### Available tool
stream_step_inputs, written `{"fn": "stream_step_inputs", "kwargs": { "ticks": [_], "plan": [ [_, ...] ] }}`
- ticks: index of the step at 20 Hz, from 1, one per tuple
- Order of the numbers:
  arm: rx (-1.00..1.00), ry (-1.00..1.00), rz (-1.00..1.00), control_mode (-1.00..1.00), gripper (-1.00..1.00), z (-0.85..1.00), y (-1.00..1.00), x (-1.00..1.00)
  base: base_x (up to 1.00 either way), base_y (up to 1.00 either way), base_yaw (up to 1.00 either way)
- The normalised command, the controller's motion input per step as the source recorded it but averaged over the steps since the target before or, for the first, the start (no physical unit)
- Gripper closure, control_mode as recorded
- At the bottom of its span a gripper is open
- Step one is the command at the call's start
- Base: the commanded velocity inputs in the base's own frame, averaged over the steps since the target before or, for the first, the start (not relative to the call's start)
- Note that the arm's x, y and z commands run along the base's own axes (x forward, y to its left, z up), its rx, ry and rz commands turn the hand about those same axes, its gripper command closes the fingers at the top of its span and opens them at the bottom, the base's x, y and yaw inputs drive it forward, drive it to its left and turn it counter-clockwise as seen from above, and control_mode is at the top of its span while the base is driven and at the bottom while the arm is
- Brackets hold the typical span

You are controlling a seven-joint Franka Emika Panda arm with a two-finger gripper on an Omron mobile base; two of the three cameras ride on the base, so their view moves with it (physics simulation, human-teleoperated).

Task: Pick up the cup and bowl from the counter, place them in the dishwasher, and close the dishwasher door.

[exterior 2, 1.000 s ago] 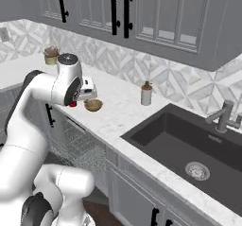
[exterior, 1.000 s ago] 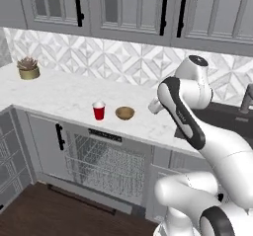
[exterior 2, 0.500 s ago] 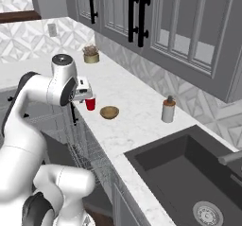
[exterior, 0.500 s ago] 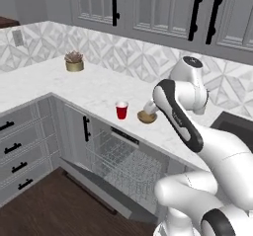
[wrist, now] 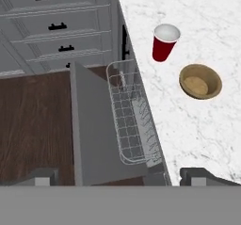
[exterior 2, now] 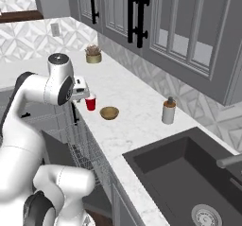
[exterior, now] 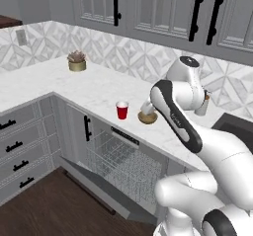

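1. While the arm is raised over the desk, its fingers are seen spread wide at the bottom of the hand view, with nothing held between them.
2. Below the desk edge, the dishwasher is seen standing open: the dishwasher door is dropped down over the dark wood floor, and the grey wire rack is pulled out above it.
3. Just past the rack, on the marble desk, the bowl is found sitting upright, tan and shallow, near the front edge.
4. Beside the bowl, close but apart from it, the cup is seen standing upright, red with a white rim; in the left base view the cup is placed left of the bowl, which is partly covered by the arm.
5. Further along the desk towards the sink, a grey soap dispenser is noted standing near the backsplash, well apart from both pieces.
6. At the far corner of the desk, a small potted plant is spotted against the tiled wall.
7. Above it all, grey upper cabinets with black handles are hung.
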Motion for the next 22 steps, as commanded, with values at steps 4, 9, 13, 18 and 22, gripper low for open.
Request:
{"fn": "stream_step_inputs", "kwargs": {
  "ticks": [4,9,13,18,22],
  "plan": [
    [0.0,0.0,0.0,1.0,-1.0,0.0,0.0,0.0,0.16,-0.3,0.23],
    [0.0,0.0,0.0,1.0,-1.0,0.0,0.0,0.0,0.09,-0.26,0.19],
    [-0.09,0.17,-0.07,-1.0,-1.0,0.0,0.45,0.49,0.15,0.0,0.01],
    [-0.1,0.01,-0.07,-1.0,-1.0,-0.33,0.21,0.77,0.0,0.0,0.0],
    [-0.03,-0.02,0.0,-1.0,-1.0,-0.47,-0.04,0.83,0.0,0.0,0.0]
  ]
}}
